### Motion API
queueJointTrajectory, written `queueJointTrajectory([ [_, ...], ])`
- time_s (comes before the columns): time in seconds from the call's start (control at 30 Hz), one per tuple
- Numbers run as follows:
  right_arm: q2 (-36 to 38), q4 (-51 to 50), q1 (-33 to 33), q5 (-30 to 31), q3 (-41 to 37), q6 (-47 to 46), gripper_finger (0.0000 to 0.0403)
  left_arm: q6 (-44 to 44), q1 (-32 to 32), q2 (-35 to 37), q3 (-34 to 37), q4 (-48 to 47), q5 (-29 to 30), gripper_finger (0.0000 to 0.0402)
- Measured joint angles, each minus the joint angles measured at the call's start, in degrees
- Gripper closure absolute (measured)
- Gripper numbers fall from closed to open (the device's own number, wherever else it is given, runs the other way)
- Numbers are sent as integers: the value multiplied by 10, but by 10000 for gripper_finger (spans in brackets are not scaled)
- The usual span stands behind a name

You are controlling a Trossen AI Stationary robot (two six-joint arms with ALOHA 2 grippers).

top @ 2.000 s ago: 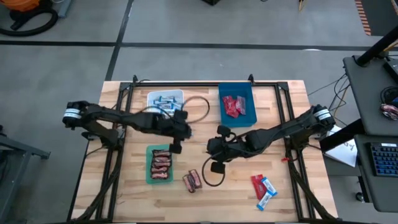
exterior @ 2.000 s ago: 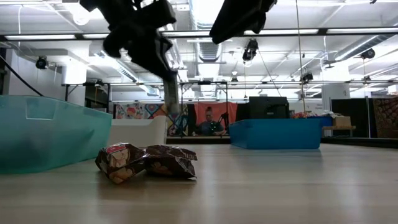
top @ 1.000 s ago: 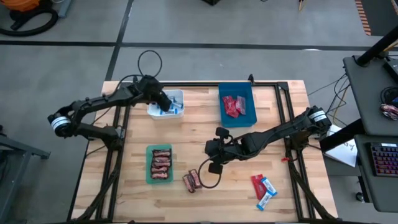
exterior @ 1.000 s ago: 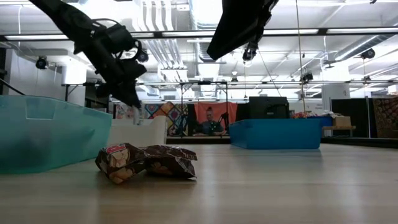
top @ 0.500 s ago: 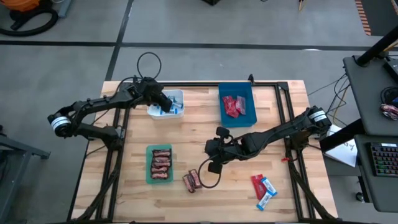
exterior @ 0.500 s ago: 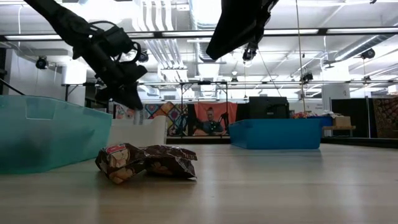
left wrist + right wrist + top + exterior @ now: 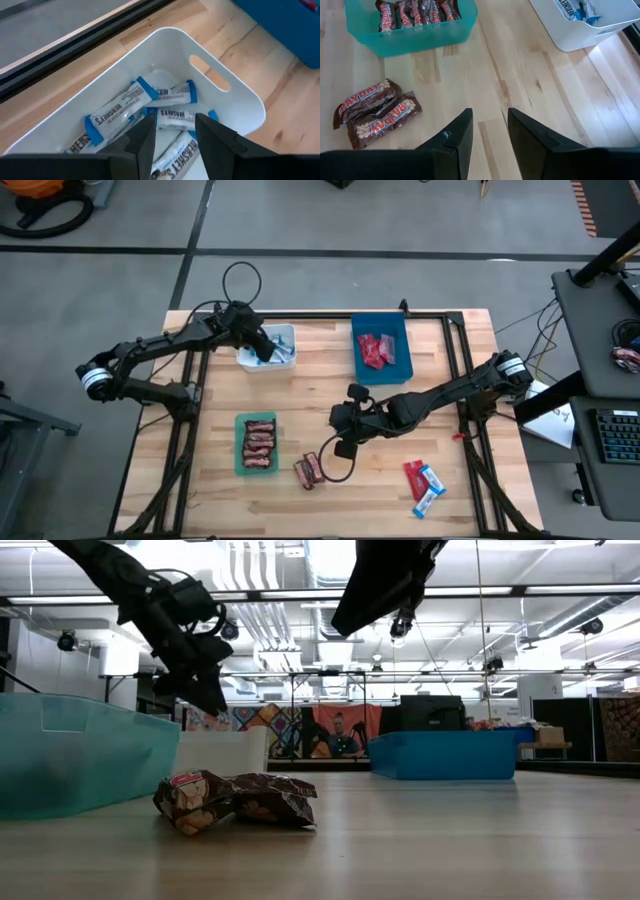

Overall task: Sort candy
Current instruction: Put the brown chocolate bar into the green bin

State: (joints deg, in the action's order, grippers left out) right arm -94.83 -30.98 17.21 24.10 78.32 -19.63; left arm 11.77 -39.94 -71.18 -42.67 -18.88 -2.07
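1. Over the white bin (image 7: 270, 348) at the far left of the bench (image 7: 330, 400) hangs the left gripper (image 7: 172, 131). Its jaws are partly open and hold nothing.
2. Blue-and-white bars (image 7: 150, 107) lie in a heap inside the white bin, right under those jaws.
3. Near the middle of the bench, the right gripper (image 7: 487, 131) hangs above bare wood. Its jaws are partly open and empty too.
4. Two brown bars (image 7: 375, 112) lie side by side, touching, on the bench near the front edge, just beside the green bin (image 7: 258, 444).
5. More brown bars (image 7: 259, 440) fill the green bin.
6. Red packets (image 7: 376, 350) sit in the blue bin (image 7: 381, 348) at the far side of the bench.
7. At the front right of the bench lie a red packet (image 7: 414, 477) and two blue-and-white bars (image 7: 430, 490), close together.
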Motion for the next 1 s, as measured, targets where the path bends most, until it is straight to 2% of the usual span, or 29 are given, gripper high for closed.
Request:
queueJointTrajectory([
  [0.1, 0, -1, 0, 0, 0, -10, 289, -12, 3, 1, -21, -32, 0, 279],
  [0.27, 0, -20, 4, 0, 0, -46, 294, -24, 37, 24, -28, -30, 0, 279],
  [0.53, 0, -110, 6, -9, 0, -173, 298, -52, 150, 96, -26, -5, 0, 279],
  [0.8, 0, -204, 7, -108, 0, -293, 315, -98, 281, 153, -25, 29, 0, 279],
  [1.0, 0, -207, 25, -150, 0, -243, 324, -113, 371, 148, -19, 36, 0, 279],
])
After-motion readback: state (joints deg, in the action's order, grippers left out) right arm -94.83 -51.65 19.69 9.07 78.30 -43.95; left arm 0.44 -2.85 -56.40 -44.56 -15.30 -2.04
